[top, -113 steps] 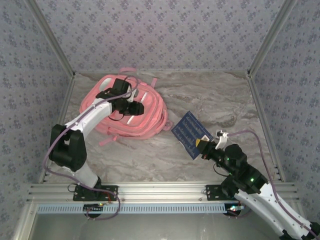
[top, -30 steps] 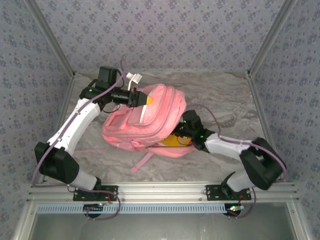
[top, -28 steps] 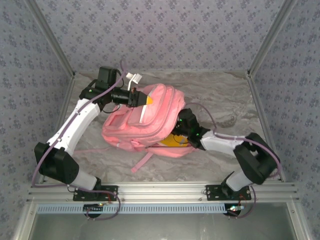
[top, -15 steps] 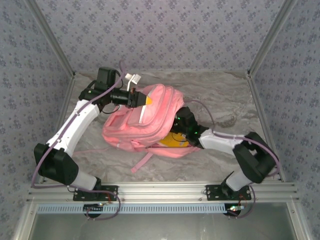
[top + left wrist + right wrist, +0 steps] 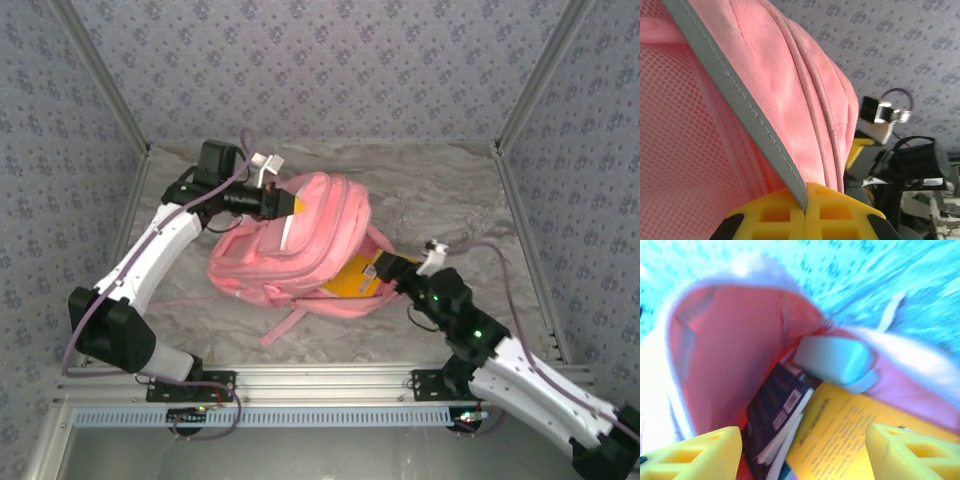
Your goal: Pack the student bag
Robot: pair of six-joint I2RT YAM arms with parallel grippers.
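Left gripper clamps the large soft pink backpack at its twelve-o'clock edge, likely propping the mouth open; right gripper, jaws apart, faces the flat yellow booklet inside from four o'clock.

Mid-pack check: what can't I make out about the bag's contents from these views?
- Top view: the student bag hides how far in the yellow booklet reaches.
- Right wrist view: print on the dark book is blurred; the bottom edge cuts it off.
- Left wrist view: pink fabric blocks the bag's opening.

Overhead camera looks down — wrist cameras crowd the student bag.
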